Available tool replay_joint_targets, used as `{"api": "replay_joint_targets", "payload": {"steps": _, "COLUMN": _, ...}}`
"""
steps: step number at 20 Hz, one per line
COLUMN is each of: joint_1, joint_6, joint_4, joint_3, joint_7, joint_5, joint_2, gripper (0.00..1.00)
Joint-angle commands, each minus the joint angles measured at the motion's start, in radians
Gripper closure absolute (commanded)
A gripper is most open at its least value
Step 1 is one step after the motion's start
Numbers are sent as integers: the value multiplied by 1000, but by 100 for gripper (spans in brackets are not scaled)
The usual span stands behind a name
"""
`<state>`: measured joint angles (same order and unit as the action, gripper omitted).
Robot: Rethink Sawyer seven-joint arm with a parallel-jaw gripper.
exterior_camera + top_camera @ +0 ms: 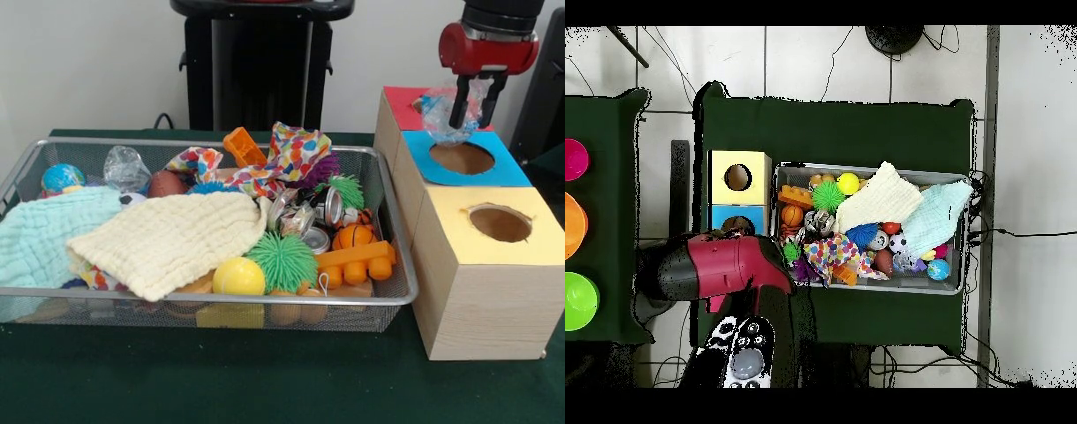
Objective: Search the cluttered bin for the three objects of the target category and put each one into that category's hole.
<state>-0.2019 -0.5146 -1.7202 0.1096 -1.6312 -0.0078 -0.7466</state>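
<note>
While end effector pinches plastic wad above blue hole's far rim, hole unobstructed.

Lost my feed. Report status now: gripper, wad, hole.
Gripper shut on plastic wad, hanging just above the blue hole. Another wad lies in the bin's far corner. Nothing blocks the hole.

The robot arm is fat, round and shiny red, with a black ring on top. Its gripper has two thin black fingers.
</note>
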Motion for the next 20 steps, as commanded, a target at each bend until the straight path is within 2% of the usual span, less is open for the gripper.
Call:
{"api": "replay_joint_targets", "payload": {"steps": 1, "joint_1": -7, "joint_6": 44, "joint_4": -86, "joint_3": 11, "joint_7": -290, "joint_5": 52, "joint_2": 34, "gripper": 100}}
{"api": "replay_joint_targets", "payload": {"steps": 9, "joint_1": -21, "joint_6": 37, "joint_4": -65, "joint_3": 19, "joint_7": -276, "joint_5": 72, "joint_2": 49, "gripper": 100}}
{"api": "replay_joint_targets", "payload": {"steps": 10, "joint_1": -24, "joint_6": 40, "joint_4": -68, "joint_3": 21, "joint_7": -282, "joint_5": 89, "joint_2": 52, "gripper": 0}}
{"api": "replay_joint_targets", "payload": {"steps": 14, "joint_1": -32, "joint_6": 26, "joint_4": -59, "joint_3": 37, "joint_7": -293, "joint_5": 98, "joint_2": 56, "gripper": 0}}
{"api": "replay_joint_targets", "payload": {"steps": 15, "joint_1": -38, "joint_6": 17, "joint_4": -49, "joint_3": 43, "joint_7": -280, "joint_5": 99, "joint_2": 56, "gripper": 100}}
{"api": "replay_joint_targets", "payload": {"steps": 20, "joint_1": -40, "joint_6": 20, "joint_4": -59, "joint_3": 40, "joint_7": -289, "joint_5": 120, "joint_2": 53, "gripper": 100}}
